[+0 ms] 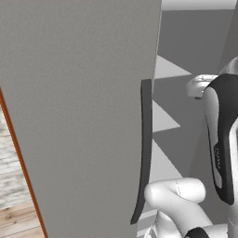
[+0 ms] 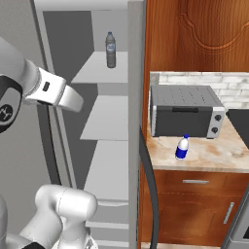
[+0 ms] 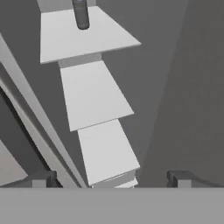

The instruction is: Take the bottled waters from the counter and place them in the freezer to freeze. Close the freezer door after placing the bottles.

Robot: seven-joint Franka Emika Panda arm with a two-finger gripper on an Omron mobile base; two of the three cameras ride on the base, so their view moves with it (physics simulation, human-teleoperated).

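Looking into the open freezer (image 2: 104, 126), we see pale shelves stacked one above another, and the grey translucent bottle (image 2: 111, 49) standing upright on the top visible shelf (image 2: 99, 70), its narrow neck pointing up. The second bottle (image 2: 182, 147), clear-white with a blue label and blue cap, stands upright on the tan marbled counter (image 2: 214, 153), just in front of the grey toaster oven (image 2: 186, 112).

From the hand view, the gripper (image 3: 111, 179) has its two dark fingertips spread wide apart with nothing between them, pointing down along the shelves; the grey bottle (image 3: 80, 14) sits at the top edge there, its upper part cut off.

The left base view is mostly taken up by the closed door beside the open freezer, a plain grey panel with its long dark handle (image 1: 145, 148); this door hides the freezer's shelves almost entirely, leaving just pale slivers. The right base view alone gives us the counter, the toaster oven and the reddish-brown cabinets (image 2: 194, 209). Part of the white arm crosses the freezer opening there.
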